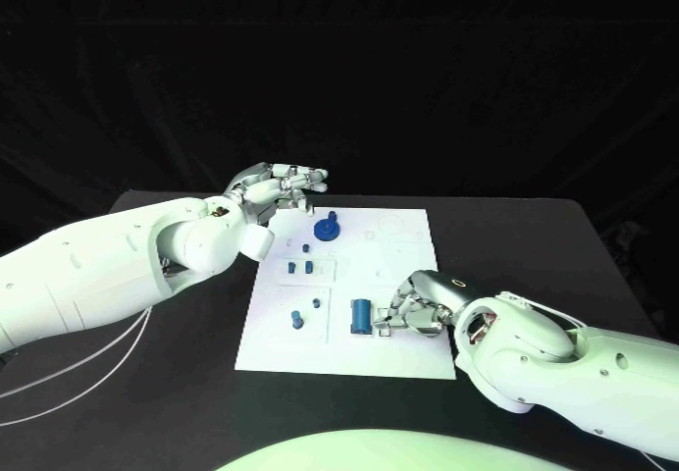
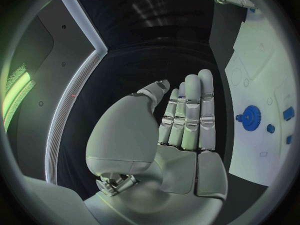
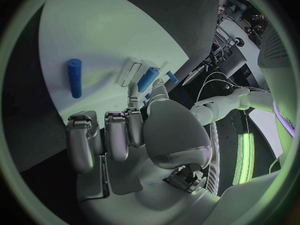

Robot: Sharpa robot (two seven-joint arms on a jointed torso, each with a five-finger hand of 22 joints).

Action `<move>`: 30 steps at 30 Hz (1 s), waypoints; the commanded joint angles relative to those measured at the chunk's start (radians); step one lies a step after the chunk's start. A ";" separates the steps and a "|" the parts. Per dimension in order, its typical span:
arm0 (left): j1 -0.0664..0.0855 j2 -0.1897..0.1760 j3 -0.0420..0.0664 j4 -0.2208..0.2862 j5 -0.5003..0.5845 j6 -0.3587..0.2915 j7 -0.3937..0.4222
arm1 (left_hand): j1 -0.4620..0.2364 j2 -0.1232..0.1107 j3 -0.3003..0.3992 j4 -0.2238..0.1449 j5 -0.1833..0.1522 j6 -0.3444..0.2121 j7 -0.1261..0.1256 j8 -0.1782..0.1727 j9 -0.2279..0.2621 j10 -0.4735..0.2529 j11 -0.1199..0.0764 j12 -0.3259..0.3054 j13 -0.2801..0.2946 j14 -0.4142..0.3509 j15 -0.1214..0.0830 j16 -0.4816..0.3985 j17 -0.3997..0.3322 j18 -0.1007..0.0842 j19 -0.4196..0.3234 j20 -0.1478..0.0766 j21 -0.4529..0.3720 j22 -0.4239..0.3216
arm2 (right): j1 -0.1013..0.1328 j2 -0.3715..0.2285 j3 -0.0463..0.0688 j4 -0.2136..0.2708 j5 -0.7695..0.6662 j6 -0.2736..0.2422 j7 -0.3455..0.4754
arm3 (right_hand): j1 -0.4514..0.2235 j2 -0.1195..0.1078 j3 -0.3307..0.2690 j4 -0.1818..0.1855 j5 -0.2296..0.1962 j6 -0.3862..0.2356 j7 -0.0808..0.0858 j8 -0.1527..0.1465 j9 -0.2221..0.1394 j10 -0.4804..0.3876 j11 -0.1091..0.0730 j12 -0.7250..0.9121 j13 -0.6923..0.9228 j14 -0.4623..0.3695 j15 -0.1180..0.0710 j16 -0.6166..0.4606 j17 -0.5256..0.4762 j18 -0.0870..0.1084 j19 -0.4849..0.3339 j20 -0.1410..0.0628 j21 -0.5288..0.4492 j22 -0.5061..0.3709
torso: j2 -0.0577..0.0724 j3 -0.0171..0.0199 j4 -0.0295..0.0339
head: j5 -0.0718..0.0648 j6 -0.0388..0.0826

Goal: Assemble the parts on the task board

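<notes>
Hovering above the far left corner of the task board (image 1: 403, 294), my left hand (image 1: 276, 186) holds nothing, its fingers straight and side by side in the left wrist view. My right hand (image 1: 413, 306) hovers above the board's near right part, fingers curled down beside the blue cylinder (image 1: 362, 315); I cannot tell whether they grasp anything. On the board sit a blue gear (image 1: 327, 231) near the far edge, two small blue pegs (image 1: 300, 266) in the middle and another blue peg (image 1: 297, 319) nearer me.
</notes>
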 commanded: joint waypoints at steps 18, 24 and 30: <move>0.001 -0.008 0.000 0.007 0.004 0.014 0.009 | 0.003 0.008 0.000 0.002 0.000 -0.008 -0.001 0.006 0.000 -0.009 0.000 0.007 0.001 -0.008 -0.002 0.003 -0.001 0.006 0.005 0.000 -0.004 -0.001 | -0.004 -0.203 0.000 0.059 -0.136 -0.045 0.019 | 0.111 0.030 0.059 -0.060 0.044 -0.021 0.003 -0.031 -0.018 0.022 -0.004 -0.001 0.128 0.080 -0.003 0.004 0.142 -0.007 0.106 -0.002 0.005 0.263 | -0.003 -0.0002 -0.0069 | -0.025 0.005; 0.001 -0.007 0.000 0.006 0.004 0.015 0.009 | 0.003 0.008 0.000 0.002 0.000 -0.008 -0.001 0.006 0.000 -0.009 0.000 0.007 0.001 -0.008 -0.002 0.003 -0.001 0.006 0.005 0.000 -0.004 -0.001 | -0.021 -0.187 0.000 0.029 -0.151 -0.039 -0.001 | 0.104 0.028 0.059 -0.055 0.048 -0.017 0.004 -0.033 -0.020 0.022 -0.003 -0.002 0.128 0.080 -0.002 0.004 0.142 -0.007 0.106 -0.002 0.005 0.263 | -0.001 0.0001 -0.0023 | -0.028 0.005; 0.001 -0.008 0.000 0.006 0.004 0.015 0.009 | 0.005 0.008 0.000 0.001 0.000 -0.009 -0.001 0.006 0.000 -0.009 0.000 0.008 0.001 -0.008 -0.002 0.003 -0.002 0.006 0.005 0.000 -0.005 -0.002 | -0.035 -0.164 0.000 0.004 -0.156 -0.038 -0.009 | 0.097 0.026 0.059 -0.050 0.052 -0.014 0.004 -0.035 -0.022 0.022 -0.003 -0.003 0.128 0.080 -0.002 0.004 0.142 -0.007 0.106 -0.002 0.005 0.263 | 0.000 -0.0004 -0.0017 | -0.024 0.004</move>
